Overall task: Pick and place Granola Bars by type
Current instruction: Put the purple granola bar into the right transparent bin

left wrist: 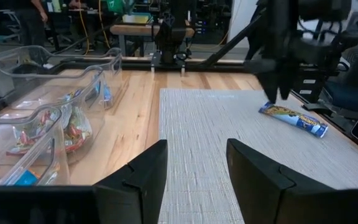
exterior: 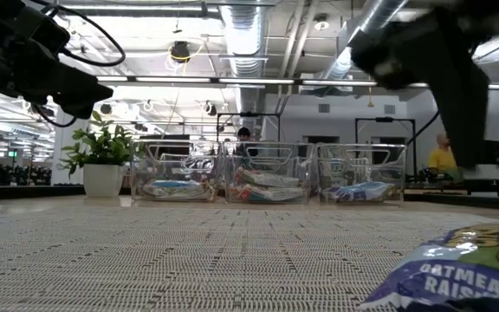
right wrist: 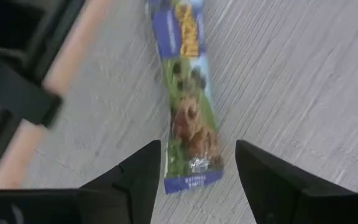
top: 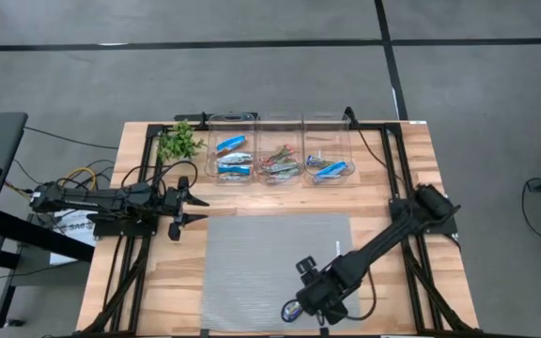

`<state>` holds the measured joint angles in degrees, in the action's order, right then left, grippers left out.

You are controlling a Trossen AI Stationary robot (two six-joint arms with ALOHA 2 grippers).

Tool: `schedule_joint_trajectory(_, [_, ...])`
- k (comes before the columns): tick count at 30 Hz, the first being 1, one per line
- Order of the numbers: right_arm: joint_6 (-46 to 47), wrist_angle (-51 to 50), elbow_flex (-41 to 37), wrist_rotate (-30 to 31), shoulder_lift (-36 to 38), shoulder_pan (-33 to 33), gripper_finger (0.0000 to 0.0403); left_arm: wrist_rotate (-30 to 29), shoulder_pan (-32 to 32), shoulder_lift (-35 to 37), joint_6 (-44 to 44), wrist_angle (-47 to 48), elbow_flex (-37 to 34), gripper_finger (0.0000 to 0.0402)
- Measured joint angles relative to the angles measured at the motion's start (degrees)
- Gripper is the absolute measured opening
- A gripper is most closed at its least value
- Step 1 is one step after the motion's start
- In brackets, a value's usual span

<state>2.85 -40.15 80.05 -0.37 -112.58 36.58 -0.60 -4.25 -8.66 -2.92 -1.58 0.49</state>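
One blue-wrapped granola bar [right wrist: 188, 93] lies flat on the grey mat [top: 275, 253] near its near edge; it also shows in the high view [top: 290, 309], the low view [exterior: 462, 269] and the left wrist view [left wrist: 294, 118]. My right gripper [right wrist: 197, 149] is open just above the bar, its fingers standing on either side of one end without touching it. Other bars lie in three clear bins [top: 280, 160] at the table's far side. My left gripper [top: 198, 208] is open and empty at the mat's far left corner.
A green plant sprig [top: 178, 141] stands left of the bins. Black frame rails run along the table's left and right sides [top: 411, 244]. The bare mat lies between the bins and the bar. People show in the room beyond the table.
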Motion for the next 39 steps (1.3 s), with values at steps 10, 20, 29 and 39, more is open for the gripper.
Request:
schedule_joint_trajectory(10, [-1.4, 6.7, 0.0, -0.6, -3.9, 0.8, 0.0192, -0.1, 0.0, -0.8, 0.0, 0.0, 0.0, 0.0157])
schedule_joint_trajectory(20, [-1.3, 9.1, 0.2, 0.3, -7.1, 1.3, 0.0159, 0.0, 0.0, -0.8, 0.5, 0.0, 0.0, 0.0157])
schedule_joint_trajectory(29, [-1.3, 9.3, 0.1, 0.3, -7.1, 0.9, 0.0103, 0.0, 0.0, -1.1, 0.0, 0.0, 0.0, 0.0157])
schedule_joint_trajectory(39, [1.3, 10.4, 0.0, 0.4, -6.8, 0.4, 0.0072, 0.0, 0.0, -1.1, -0.1, 0.0, 0.0, 0.0157])
